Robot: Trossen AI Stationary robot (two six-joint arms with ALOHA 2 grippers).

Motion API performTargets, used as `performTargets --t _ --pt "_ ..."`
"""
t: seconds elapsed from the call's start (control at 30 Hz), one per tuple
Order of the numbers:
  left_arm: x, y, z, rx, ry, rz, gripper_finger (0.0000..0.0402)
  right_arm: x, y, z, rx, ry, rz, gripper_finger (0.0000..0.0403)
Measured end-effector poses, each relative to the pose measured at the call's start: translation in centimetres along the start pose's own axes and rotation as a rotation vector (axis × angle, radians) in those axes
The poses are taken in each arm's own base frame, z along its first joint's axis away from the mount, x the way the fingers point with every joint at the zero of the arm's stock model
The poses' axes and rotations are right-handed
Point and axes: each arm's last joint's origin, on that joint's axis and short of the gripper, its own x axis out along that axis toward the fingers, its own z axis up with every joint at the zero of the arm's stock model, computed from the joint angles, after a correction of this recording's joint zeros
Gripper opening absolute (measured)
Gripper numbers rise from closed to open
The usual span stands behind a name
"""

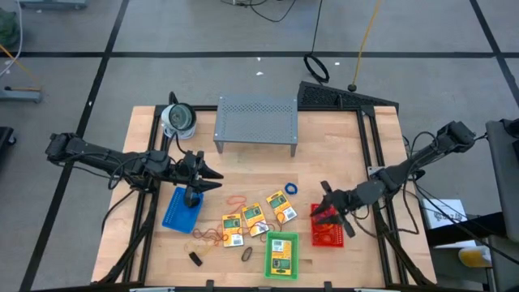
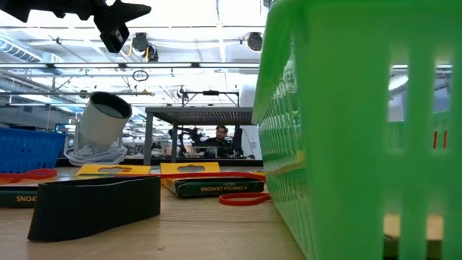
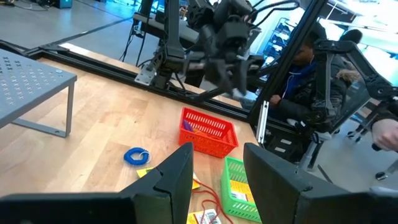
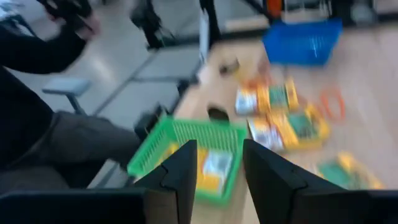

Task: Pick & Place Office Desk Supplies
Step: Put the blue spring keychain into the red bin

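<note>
Three yellow-orange crayon boxes (image 1: 254, 219) lie flat on the wooden table, and another lies in the green basket (image 1: 281, 254). A blue rubber band (image 1: 290, 188) and orange bands (image 1: 208, 235) lie loose on the table. A black clip and a black band lie near the front edge. My left gripper (image 1: 212, 177) hangs open above the blue basket (image 1: 180, 209), nothing between its fingers (image 3: 180, 171). My right gripper (image 1: 323, 203) hangs open over the red basket (image 1: 327, 229), also holding nothing (image 4: 217, 168).
A grey perforated shelf (image 1: 255, 122) stands at the back middle, with a round white-grey object (image 1: 178, 119) to its left. Black frame rails run along both table sides. A seated person (image 3: 305, 74) shows beyond the right edge.
</note>
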Motion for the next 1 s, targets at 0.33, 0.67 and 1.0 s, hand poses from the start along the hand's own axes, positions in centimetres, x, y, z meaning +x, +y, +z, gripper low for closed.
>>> performTargets --t 0.33,0.67,1.0 --pt "0.0 -0.1 0.0 -0.014 0.015 -0.037 0.0152 2.6 -1.7 1.2 -0.069 -0.040 -0.072 0.0107" --pt "0.0 0.0 0.3 0.050 -0.035 0.029 0.0152 6.9 -5.4 3.3 -0.063 0.354 -0.228 0.0076" --pt "0.0 0.0 0.3 0.039 -0.038 0.029 0.0152 9.5 -8.6 3.7 -0.072 0.741 -0.300 0.0100"
